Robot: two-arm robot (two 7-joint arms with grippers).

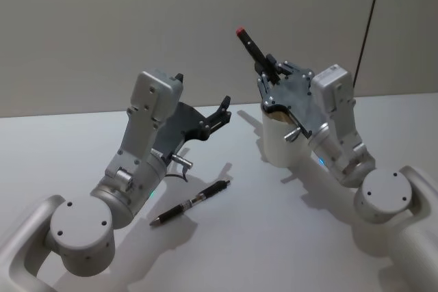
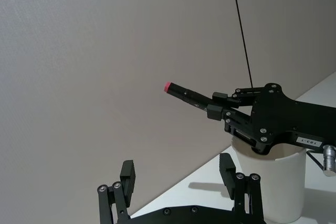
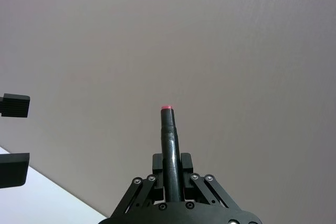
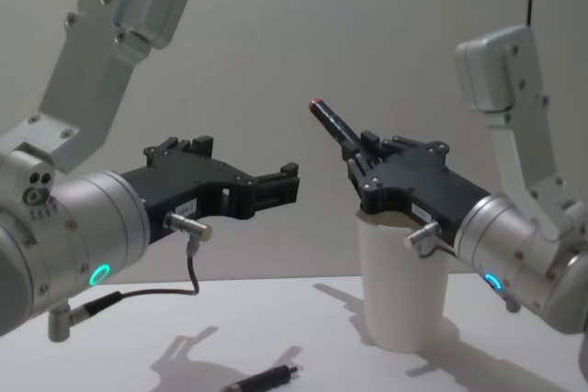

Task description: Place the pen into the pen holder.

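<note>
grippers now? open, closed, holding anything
left gripper: open, empty.
right gripper: closed on a pen, above the cup.

The left arm (image 1: 137,162), silver-grey with rounded joints, is bent at the elbow, its forearm raised and its wrist turned inward. Its black two-fingered left gripper (image 4: 289,185) lies about level, pointing toward the robot's right, its fingers (image 2: 127,174) spread apart with nothing between them. The matching silver-grey right arm (image 1: 342,135) is folded the same way, its wrist angled upward. The black right gripper (image 4: 363,149) points up and toward the robot's left, fingers closed around a slim black pen with a red end (image 4: 333,123), which sticks out slanting beyond the fingertips.
</note>
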